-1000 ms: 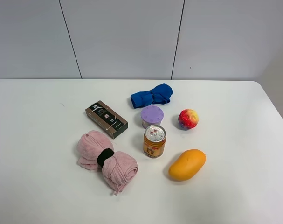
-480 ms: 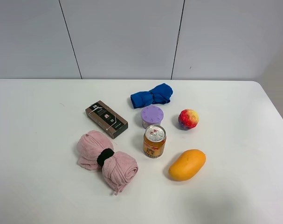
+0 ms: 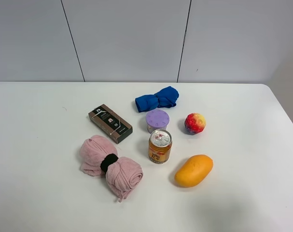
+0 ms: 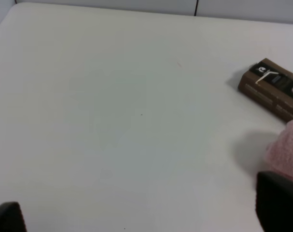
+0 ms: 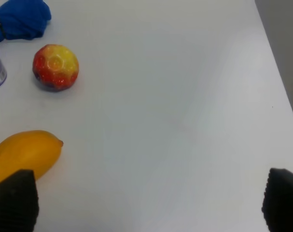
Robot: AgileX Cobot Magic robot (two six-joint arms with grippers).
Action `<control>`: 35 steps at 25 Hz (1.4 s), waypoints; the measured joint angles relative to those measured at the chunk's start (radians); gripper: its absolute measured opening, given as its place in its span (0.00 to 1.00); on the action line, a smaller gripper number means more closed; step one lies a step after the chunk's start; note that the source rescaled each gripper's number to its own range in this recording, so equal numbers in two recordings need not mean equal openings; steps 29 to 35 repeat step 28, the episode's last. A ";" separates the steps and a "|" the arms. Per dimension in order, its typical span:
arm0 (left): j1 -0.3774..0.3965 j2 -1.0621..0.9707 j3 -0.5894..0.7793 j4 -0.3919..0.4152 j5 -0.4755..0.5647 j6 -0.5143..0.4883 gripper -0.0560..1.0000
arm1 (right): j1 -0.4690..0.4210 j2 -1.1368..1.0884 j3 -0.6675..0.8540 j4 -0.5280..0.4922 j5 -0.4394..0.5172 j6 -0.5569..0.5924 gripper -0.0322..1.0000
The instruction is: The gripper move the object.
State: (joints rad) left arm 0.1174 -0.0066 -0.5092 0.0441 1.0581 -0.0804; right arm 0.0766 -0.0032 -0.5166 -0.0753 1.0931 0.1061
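On white table (image 3: 40, 193), flat rectangular brown box (image 3: 110, 123); rumpled pink towel (image 3: 110, 166) near.

Dark-brown box (image 3: 110, 123); orange mango (image 3: 193, 170)

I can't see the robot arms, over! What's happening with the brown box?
Both pincers wide open, empty, off the overhead view. Brown box flat on table, untouched. Pink towel just beside it; nothing on top.

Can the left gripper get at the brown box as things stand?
Probably yes. The brown box lies flat with bare table on the left gripper's side; only the pink towel sits close beside it.
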 joint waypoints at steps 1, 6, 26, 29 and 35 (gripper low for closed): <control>0.000 0.000 0.000 0.000 0.000 0.000 1.00 | -0.013 0.000 0.005 0.012 -0.005 -0.007 0.80; 0.000 0.000 0.000 0.000 0.000 0.000 1.00 | -0.028 0.000 0.009 0.044 -0.010 -0.030 0.80; 0.000 0.000 0.000 0.000 0.000 0.000 1.00 | -0.028 0.000 0.018 0.044 -0.028 -0.033 0.80; 0.000 0.000 0.000 0.000 0.000 0.000 1.00 | -0.028 0.000 0.018 0.044 -0.028 -0.033 0.80; 0.000 0.000 0.000 0.000 0.000 0.000 1.00 | -0.028 0.000 0.018 0.044 -0.028 -0.033 0.80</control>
